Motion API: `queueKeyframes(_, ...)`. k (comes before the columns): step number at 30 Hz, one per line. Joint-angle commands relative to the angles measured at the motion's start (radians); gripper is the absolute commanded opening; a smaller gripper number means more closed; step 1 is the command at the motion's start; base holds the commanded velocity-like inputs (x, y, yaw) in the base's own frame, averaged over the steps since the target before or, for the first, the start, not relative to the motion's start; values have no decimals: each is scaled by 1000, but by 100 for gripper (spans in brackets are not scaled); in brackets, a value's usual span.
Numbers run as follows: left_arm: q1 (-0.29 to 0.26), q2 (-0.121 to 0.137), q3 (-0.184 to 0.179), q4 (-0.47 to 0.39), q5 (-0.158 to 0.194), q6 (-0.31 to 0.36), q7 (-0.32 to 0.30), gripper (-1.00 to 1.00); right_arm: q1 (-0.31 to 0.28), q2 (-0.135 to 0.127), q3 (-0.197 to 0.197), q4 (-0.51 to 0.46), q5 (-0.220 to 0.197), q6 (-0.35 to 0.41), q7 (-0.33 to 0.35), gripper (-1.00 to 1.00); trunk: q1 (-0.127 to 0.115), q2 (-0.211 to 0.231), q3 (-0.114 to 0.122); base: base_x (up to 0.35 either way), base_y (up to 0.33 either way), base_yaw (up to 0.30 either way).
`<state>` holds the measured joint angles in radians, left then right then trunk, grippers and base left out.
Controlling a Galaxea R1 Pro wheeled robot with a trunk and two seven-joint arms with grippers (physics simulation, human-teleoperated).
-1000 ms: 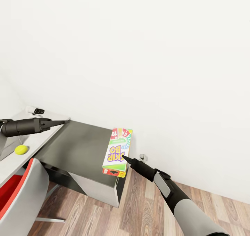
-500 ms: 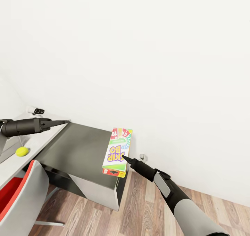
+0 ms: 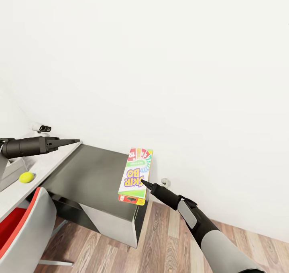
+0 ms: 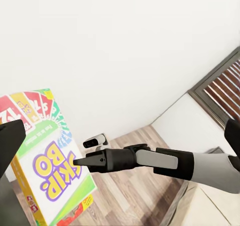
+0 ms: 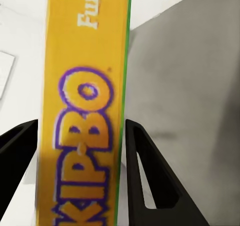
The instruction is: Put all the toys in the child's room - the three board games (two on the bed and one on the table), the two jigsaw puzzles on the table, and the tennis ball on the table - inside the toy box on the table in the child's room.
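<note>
- The right gripper (image 3: 143,182) pinches the Skip-Bo board game (image 3: 136,175) by its thin edge; in the right wrist view the two dark fingers (image 5: 145,176) stand either side of the yellow edge of the box (image 5: 85,111), with a sliver of gap at one finger.
- The box hangs upright, cover facing the head camera, over the right end of the lower dark grey-topped cabinet (image 3: 92,172).
- The left gripper (image 3: 76,141) reaches out empty over the far edge of the pale table (image 3: 38,170), its fingers spread wide open.
- The tennis ball (image 3: 26,177) lies on the table at the far left, apart from both grippers.
- A red-and-grey chair (image 3: 20,228) stands near, below the table's edge.
- A grey edge at the far left of the head view may be the toy box; too little of it shows to be sure.
- Progress, as I judge it: one game is in hand but not yet boxed, and the ball waits outside; the other games and puzzles cannot be judged.
</note>
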<state>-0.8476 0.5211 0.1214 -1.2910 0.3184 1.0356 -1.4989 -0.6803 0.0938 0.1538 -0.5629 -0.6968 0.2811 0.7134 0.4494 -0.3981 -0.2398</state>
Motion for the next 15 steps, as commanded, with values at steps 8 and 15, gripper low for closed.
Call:
queueKeyframes(8, -1, 0, 0, 0, 1, 11, -3, 100, -1, 0, 3, 0, -11, 3, 0, -100, 1, -2, 11, 0, 0, 0)
queueKeyframes(15, -1, 0, 0, 0, 1, 11, -3, 100, -1, 0, 3, 0, -12, -16, -2, -100, 1, -2, 23, 0, 0, 0)
